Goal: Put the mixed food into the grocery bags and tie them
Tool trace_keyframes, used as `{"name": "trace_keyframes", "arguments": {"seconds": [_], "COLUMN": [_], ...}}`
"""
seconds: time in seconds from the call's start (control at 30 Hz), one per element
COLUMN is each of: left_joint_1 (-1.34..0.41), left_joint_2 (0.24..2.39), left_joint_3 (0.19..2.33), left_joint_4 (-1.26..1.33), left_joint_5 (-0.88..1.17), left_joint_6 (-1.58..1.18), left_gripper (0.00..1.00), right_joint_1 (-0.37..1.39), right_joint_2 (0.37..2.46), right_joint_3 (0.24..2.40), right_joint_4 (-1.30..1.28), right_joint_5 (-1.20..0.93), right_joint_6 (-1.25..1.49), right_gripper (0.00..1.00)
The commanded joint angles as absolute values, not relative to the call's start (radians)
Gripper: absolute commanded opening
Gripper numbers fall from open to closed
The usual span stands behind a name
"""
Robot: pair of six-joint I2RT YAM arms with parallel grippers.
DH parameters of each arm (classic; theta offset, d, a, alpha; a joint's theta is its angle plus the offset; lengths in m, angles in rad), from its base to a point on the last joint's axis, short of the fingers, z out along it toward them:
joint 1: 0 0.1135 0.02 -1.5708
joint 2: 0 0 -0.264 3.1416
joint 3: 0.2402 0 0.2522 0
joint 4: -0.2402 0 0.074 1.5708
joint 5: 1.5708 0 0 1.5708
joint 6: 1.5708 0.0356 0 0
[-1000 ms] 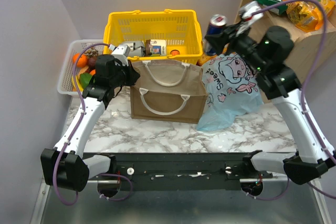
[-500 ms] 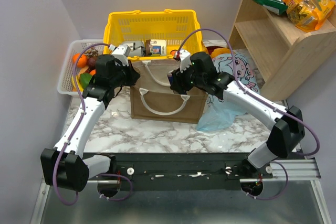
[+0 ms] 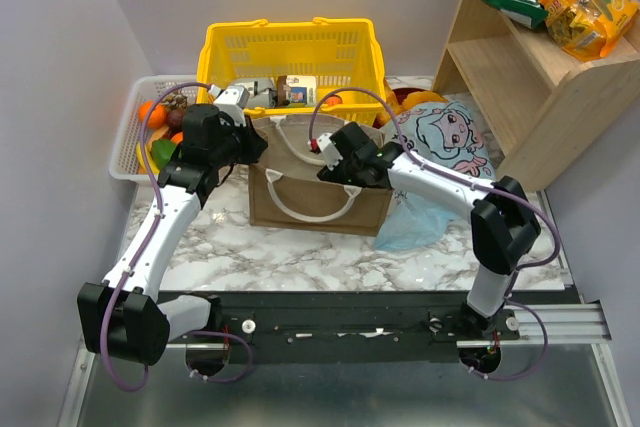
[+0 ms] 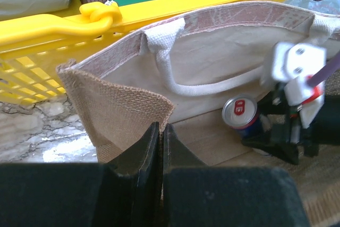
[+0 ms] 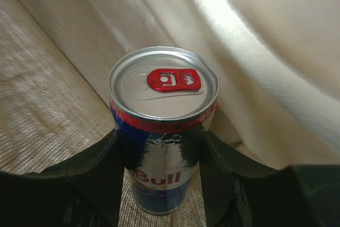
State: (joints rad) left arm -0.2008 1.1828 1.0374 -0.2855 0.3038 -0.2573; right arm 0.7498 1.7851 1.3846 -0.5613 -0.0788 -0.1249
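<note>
one cylindrical metal can (image 5: 162, 126) inside coarse burlap bag (image 4: 119, 104)

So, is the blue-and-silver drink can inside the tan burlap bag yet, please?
Inside: the blue-and-silver drink can sits upright within the tan burlap bag, held by the right claw.

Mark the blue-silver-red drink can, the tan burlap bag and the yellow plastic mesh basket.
blue-silver-red drink can (image 5: 163, 86): right wrist view, silver lid.
tan burlap bag (image 4: 117, 102): left wrist view, woven side wall.
yellow plastic mesh basket (image 3: 290, 62): top view, far wall.
</note>
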Motion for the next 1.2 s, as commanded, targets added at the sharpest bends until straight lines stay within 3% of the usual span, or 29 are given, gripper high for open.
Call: {"name": "trace_keyframes", "arguments": {"seconds": [0.0,0.07,0.17,0.2,0.27,0.3,0.4,0.6,0.77,1.03,1.17], "left_joint_1": [-0.202,-0.202,-0.202,-0.202,-0.202,-0.202,-0.202,-0.202,-0.202,-0.202,-0.202], "left_joint_2": [1.181,1.181,1.181,1.18,1.181,1.183,1.186,1.183,1.184,1.164,1.166], "left_joint_3": [1.02,1.02,1.02,1.02,1.02,1.02,1.02,1.02,1.02,1.006,1.006], "left_joint_4": [-0.31,-0.308,-0.31,-0.31,-0.308,-0.31,-0.308,-0.31,-0.31,-0.295,-0.295], "left_joint_5": [0.281,0.285,0.285,0.284,0.287,0.288,0.29,0.285,0.284,0.242,0.252], "left_joint_6": [-0.241,-0.244,-0.242,-0.244,-0.244,-0.242,-0.242,-0.241,-0.241,-0.238,-0.239], "left_gripper": [0.0,0.0,0.0,0.0,0.0,0.0,0.0,0.0,0.0,0.0,0.0], "right_joint_1": [0.792,0.796,0.798,0.798,0.799,0.799,0.798,0.799,0.804,0.862,0.851], "right_joint_2": [1.816,1.835,1.855,1.858,1.856,1.855,1.847,1.825,1.76,1.401,1.313], "right_joint_3": [1.393,1.391,1.384,1.379,1.378,1.374,1.374,1.365,1.344,1.403,1.508], "right_joint_4": [-0.606,-0.614,-0.618,-0.617,-0.618,-0.617,-0.612,-0.588,-0.543,-0.505,-0.502], "right_joint_5": [0.025,0.034,0.069,0.09,0.1,0.1,0.089,0.074,0.058,0.034,0.272], "right_joint_6": [-0.14,-0.124,-0.107,-0.106,-0.101,-0.103,-0.101,-0.098,-0.086,-0.092,-0.142], "right_gripper": [0.05,0.07,0.18,0.28,0.37,0.49,0.66,0.82,0.83,0.82,0.89]}}
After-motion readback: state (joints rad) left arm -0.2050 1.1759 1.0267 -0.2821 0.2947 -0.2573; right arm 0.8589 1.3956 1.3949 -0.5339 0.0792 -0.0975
